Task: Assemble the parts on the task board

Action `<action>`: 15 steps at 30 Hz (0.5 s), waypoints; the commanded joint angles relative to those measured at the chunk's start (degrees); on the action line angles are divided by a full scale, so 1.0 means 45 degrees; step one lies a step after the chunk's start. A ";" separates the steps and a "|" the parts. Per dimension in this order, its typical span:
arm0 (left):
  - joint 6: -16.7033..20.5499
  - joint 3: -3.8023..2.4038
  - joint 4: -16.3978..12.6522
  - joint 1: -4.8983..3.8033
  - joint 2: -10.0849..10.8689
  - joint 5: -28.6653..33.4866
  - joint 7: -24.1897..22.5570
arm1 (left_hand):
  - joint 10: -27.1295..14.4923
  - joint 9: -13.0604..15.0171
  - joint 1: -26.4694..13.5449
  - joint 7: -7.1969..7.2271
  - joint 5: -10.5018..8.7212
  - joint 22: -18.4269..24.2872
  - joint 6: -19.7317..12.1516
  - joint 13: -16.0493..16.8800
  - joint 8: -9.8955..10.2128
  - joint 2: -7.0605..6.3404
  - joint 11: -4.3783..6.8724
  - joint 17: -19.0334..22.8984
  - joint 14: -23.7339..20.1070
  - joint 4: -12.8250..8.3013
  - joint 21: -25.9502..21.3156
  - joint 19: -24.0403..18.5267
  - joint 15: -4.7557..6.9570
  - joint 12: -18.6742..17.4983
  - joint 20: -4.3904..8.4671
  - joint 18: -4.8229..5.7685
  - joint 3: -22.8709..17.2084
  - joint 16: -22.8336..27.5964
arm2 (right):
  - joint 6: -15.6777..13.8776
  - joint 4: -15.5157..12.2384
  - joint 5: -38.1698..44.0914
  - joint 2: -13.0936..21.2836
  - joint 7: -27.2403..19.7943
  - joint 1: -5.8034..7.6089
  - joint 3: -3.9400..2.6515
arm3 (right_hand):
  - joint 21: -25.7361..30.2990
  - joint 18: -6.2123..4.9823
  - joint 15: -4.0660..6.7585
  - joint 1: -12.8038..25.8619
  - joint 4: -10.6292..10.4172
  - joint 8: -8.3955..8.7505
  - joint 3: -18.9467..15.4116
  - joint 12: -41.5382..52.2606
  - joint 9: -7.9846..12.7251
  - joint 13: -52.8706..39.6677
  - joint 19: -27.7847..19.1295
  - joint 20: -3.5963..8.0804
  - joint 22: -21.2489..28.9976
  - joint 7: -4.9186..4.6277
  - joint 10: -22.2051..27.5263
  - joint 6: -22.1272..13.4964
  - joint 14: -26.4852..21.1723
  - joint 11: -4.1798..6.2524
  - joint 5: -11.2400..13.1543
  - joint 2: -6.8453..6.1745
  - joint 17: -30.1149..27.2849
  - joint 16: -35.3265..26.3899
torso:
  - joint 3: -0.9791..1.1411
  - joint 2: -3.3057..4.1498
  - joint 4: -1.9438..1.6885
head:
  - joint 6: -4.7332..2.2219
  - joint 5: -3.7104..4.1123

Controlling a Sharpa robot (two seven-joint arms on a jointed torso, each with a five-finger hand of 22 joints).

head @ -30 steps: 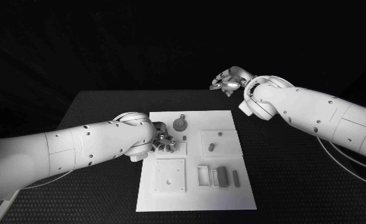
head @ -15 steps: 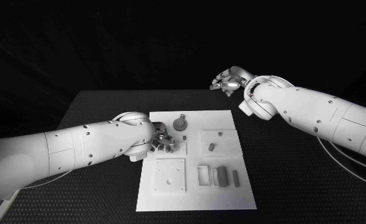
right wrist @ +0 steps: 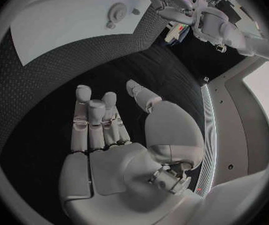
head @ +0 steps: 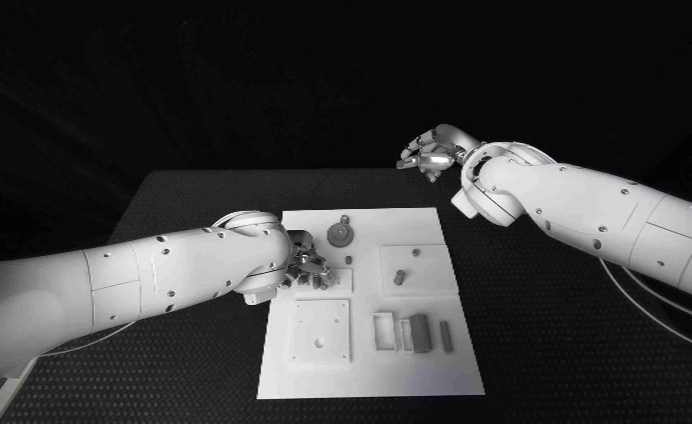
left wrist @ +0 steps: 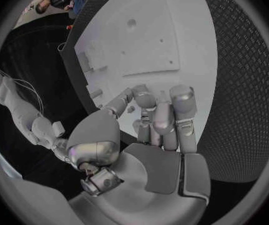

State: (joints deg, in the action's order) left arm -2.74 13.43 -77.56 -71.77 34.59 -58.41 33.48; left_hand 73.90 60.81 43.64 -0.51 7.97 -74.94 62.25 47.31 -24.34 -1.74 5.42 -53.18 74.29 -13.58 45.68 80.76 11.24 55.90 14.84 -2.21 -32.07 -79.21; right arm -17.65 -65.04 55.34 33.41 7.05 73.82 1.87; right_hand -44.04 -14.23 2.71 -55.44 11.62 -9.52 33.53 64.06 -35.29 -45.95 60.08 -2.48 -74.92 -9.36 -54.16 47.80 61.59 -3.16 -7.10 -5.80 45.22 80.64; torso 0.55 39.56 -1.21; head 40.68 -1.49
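- i saw the task board (head: 418, 364) lying flat at the middle of the black table (head: 188, 214), its long sides running away from the robot; bare table surface lay open on both sides of it and beyond its far edge.
- the left hand (head: 307, 269) sat over the board's left edge, just beside the near-left raised square plate (head: 320, 332) and close to the round gear-like part (head: 340, 235) farther up the board.
- in the left wrist view the left hand's fingers (left wrist: 172, 110) were curled together with their tips down just above the board; i could not tell whether they pinched a part or held nothing.
- the upright peg (head: 398, 278) and the row of rectangular parts (head: 415, 332) stood toward the board's right half, well apart from the left hand.
- the right hand (head: 427, 157) was raised near the table's far edge, well apart from the board.
- in the right wrist view the right hand (right wrist: 109, 130) held nothing, fingers extended side by side and thumb apart.
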 commanded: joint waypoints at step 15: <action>-0.0111 0.0044 0.0018 0.0059 0.0035 -0.0011 0.0089 | -0.0150 -0.0192 -0.0270 -0.0036 -0.0215 -0.0077 -0.0012 0.0043 0.0070 -0.0793 0.0023 0.0037 -0.0025 0.0520 -0.0167 -0.0007 0.0038 -0.0033 0.0099 -0.0655 0.0209 0.0138 | 0.0133 0.0006 -0.0006 0.0016 -0.0036 -0.0006 -0.0001 | 0.0082 -0.0171 0.0051 0.0102 -0.0038 0.0017 -0.0036 0.0079 0.0019 0.0021 -0.0073 -0.0039 -0.0228 -0.0081 0.0103 0.0005 -0.0004 -0.0021 -0.0029 0.0007 -0.0017 0.0061 | -0.0002 -0.0002 0.0001 | 0.0001 0.0005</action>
State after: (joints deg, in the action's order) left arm -2.74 13.60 -77.45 -71.55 34.75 -58.43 33.72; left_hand 73.70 60.02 42.40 -0.49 7.29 -74.94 62.23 47.41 -24.34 -4.72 5.62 -53.04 74.26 -11.59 45.31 80.75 11.24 55.90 14.83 -2.22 -31.21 -78.94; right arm -17.64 -65.01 55.31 33.47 7.06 73.81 1.87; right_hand -44.04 -14.18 2.71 -55.45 11.62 -9.52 33.53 64.06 -35.28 -45.95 60.08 -2.48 -74.92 -9.32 -54.16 47.83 61.59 -3.17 -7.10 -5.80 45.22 80.64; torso 0.53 39.57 -1.21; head 40.68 -1.47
